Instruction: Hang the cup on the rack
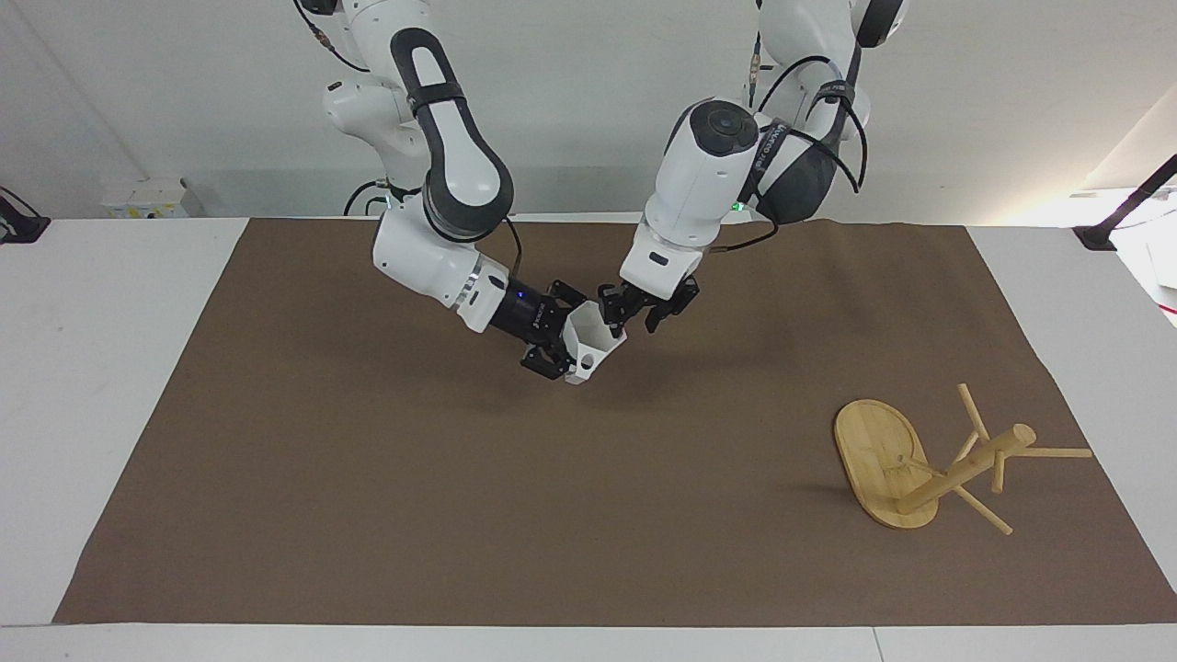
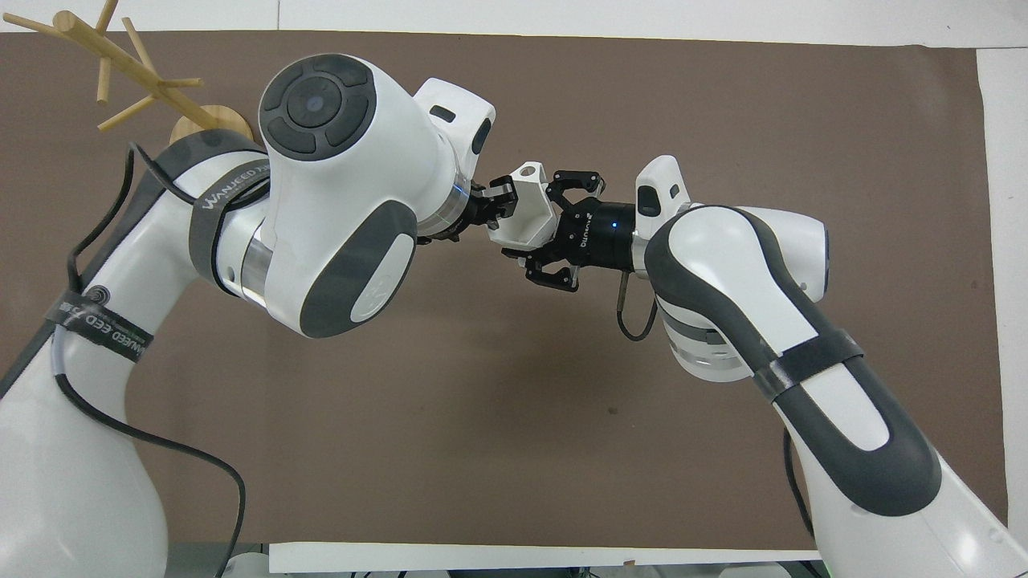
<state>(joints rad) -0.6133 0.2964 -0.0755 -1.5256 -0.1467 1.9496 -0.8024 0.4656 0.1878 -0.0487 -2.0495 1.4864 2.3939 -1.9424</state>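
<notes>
While the right gripper (image 1: 558, 345) clamps the white faceted cup (image 1: 588, 345) in mid-air over the brown mat (image 1: 368, 478), the left gripper (image 1: 614, 322) is still closing on its rim; that grip has not closed yet. A clean handover likely needs it firm before release. Farther out, the bamboo rack (image 1: 919, 464) stands upright toward the left arm's end.
</notes>
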